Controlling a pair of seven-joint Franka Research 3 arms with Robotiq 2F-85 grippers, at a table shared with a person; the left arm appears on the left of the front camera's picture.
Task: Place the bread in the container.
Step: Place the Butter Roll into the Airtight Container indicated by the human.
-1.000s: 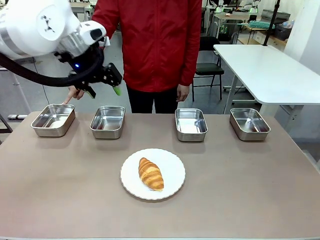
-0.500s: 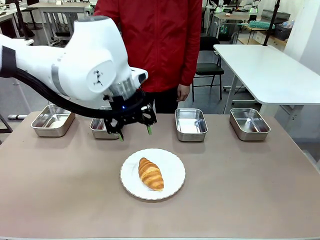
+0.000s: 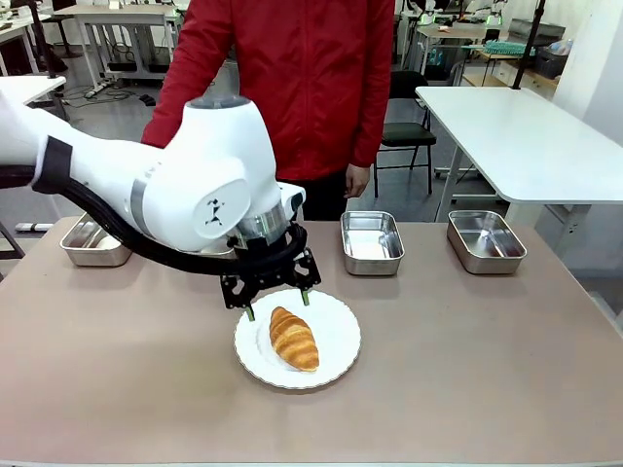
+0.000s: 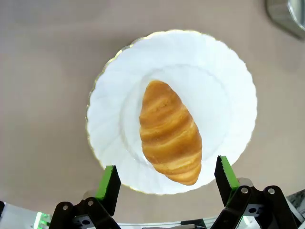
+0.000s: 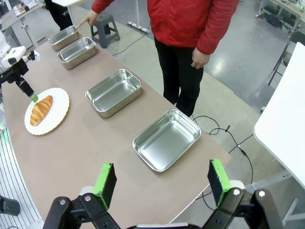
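Trouble, if any, would come at the pinch. Left gripper [image 3: 277,305] hangs with jaws spread wide and holding nothing, over the plate [image 3: 336,313] at its 11 o'clock rim. The croissant [image 3: 294,338] lies mid-plate, running from 11 to 5 o'clock. Dropping straight from there, I'd guess a pad strikes the rim and tips the plate. Or the fingers catch only the far tip, and the flaky crust tears or slips out. The person's hand [image 5: 90,19] points at the end tray [image 5: 64,37], at the plate's 10 o'clock. Right gripper [image 5: 161,174] idles agape, empty.
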